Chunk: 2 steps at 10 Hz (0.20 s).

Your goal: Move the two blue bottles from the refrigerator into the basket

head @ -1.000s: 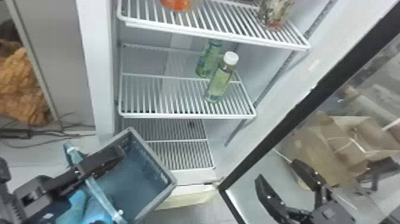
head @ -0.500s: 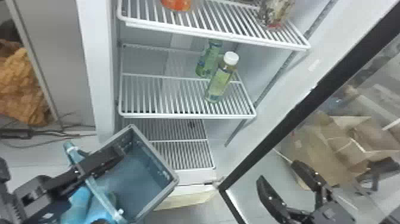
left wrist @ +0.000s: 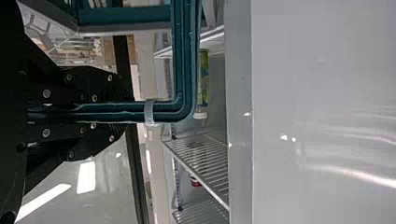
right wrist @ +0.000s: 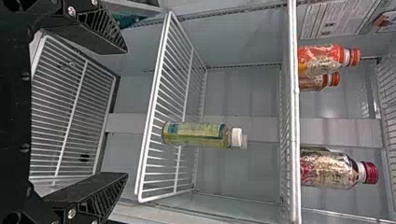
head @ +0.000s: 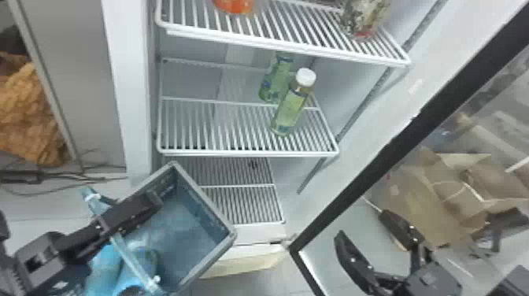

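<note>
Claw [head: 154, 202], black, at eight o'clock clamped the teal plastic basket's [head: 196, 210] handle [head: 134, 258], likely steadying it; another black claw [head: 361, 224] gaped at four.

Upper centre of your head view, the front bottle [head: 292, 106] partly hides the rear bottle [head: 271, 84]; the top edge crops an orange bottle [head: 235, 6].

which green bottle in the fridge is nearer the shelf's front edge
The white-capped bottle on the right in the head view; the other bottle stands behind it.
</note>
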{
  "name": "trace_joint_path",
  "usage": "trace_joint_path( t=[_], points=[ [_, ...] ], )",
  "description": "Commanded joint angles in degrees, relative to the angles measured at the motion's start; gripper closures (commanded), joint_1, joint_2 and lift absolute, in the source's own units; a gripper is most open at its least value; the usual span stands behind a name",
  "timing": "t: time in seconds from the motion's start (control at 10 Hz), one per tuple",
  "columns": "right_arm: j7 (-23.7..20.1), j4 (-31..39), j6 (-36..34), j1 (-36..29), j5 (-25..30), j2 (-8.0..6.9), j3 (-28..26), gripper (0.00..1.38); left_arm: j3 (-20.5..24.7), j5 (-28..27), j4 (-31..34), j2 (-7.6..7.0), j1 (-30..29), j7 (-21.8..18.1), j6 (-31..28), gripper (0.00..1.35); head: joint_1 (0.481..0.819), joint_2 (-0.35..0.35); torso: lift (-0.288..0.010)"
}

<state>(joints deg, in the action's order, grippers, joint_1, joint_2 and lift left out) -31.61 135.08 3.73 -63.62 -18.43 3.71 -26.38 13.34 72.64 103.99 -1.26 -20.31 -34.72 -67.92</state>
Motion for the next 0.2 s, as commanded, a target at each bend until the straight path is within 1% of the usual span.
trace_joint_path(
  t=[0.0, 0.1],
  points=[
    [0.0, -0.3, -0.1, 0.1, -0.2, 0.07, 0.3, 0.13, 0.1, 0.0, 0.0, 0.12, -0.1, 0.0, 0.0, 1.20, 0.695, -0.350, -0.220],
    [0.0, -0.3, -0.1, 0.3, -0.2, 0.34, 0.4, 0.13, 0.3, 0.0, 0.0, 0.03, -0.2, 0.0, 0.0, 1.20, 0.695, -0.350, -0.220]
  ],
)
